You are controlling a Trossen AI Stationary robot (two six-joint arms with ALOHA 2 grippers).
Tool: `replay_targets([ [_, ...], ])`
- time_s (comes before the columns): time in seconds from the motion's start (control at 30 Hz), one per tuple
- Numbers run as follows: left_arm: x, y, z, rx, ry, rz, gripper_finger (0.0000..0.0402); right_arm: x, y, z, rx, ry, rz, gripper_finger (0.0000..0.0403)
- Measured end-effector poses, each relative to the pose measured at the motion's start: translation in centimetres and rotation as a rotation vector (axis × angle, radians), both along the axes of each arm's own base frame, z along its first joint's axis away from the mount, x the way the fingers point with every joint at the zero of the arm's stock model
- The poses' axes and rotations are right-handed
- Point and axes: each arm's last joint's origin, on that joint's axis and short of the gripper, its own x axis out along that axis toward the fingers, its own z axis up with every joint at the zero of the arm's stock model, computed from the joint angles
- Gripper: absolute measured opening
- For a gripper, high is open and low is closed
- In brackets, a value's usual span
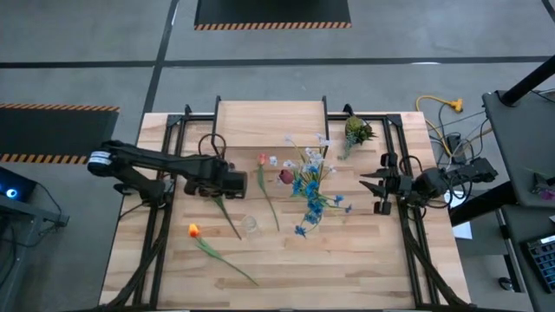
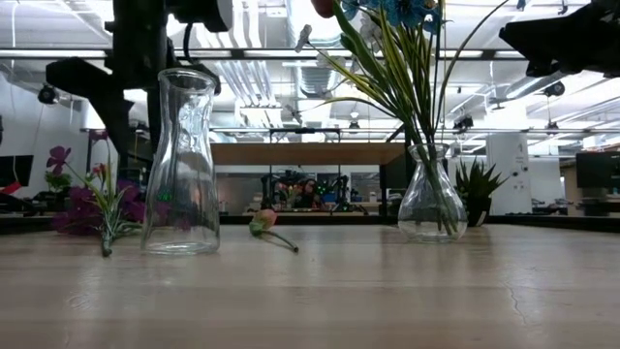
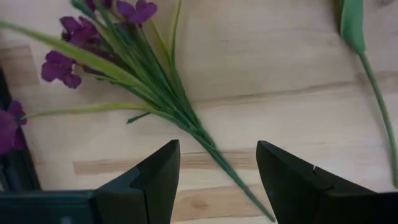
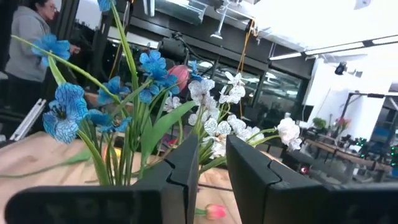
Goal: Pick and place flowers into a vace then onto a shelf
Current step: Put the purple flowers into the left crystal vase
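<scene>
Left wrist view: left end effector (image 3: 214, 180), fingers spread, hangs over the purple-bloomed green-stemmed flower sprig (image 3: 134, 74) lying flat on the slatted wooden table (image 3: 280, 68); best lowered straight astride the bare stem below the leaves before pinching.

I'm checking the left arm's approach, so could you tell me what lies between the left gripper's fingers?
In the left wrist view, the purple flower's green stem runs across bare tabletop between the open left gripper fingers.

Purple flower stem (image 3: 205, 140) between open left hand (image 3: 217, 180) fingers; tabletop (image 3: 280, 81) beside clear.
</scene>
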Motion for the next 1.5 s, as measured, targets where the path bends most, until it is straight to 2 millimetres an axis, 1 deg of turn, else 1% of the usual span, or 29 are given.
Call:
replay_targets([
  [0.1, -0.1, 0.0, 0.1, 0.005, -0.008, 0.054, 0.0196, 0.0, 0.0, 0.0, 0.035, -0.003, 0.009, 0.0076],
  [0.2, -0.1, -0.1, 0.0, 0.045, -0.008, 0.071, 0.0196, 0.0, 0.0, -0.1, 0.089, -0.002, 0.024, 0.0079],
  [0.3, -0.5, -0.5, -0.7, 0.05, 0.014, 0.111, 0.0196, 0.1, 0.0, -0.3, 0.113, 0.014, 0.03, 0.0079],
  [0.5, -1.9, -1.6, -3.4, 0.075, 0.064, 0.258, 0.0196, 0.2, 0.1, -0.4, 0.106, 0.028, 0.029, 0.0069],
  [0.6, -1.9, -2.1, -5.0, 0.1, -0.006, 0.316, 0.0196, 0.2, 0.1, -0.3, 0.078, 0.025, 0.022, 0.0066],
  [0.77, -1.5, -2.2, -7.3, 0.071, -0.138, 0.349, 0.0196, 0.2, 0.1, -0.3, 0.038, 0.027, 0.012, 0.0063],
  [0.93, -2.2, -2.0, -8.5, 0.08, -0.124, 0.387, 0.0196, 0.1, 0.0, -0.2, 0.039, 0.02, 0.012, 0.0063],
  [1.07, -2.4, -2.1, -8.7, 0.082, -0.116, 0.384, 0.0196, 0.1, 0.0, -0.2, 0.037, 0.018, 0.011, 0.0063],
  [1.37, -1.6, -2.3, -6.0, 0.099, -0.086, 0.338, 0.0196, 0.1, 0.0, -0.2, 0.037, 0.018, 0.011, 0.0063],
  [1.5, -1.5, -2.5, -5.7, 0.096, -0.086, 0.335, 0.0196, 0.1, 0.0, -0.2, 0.037, 0.018, 0.011, 0.0063],
])
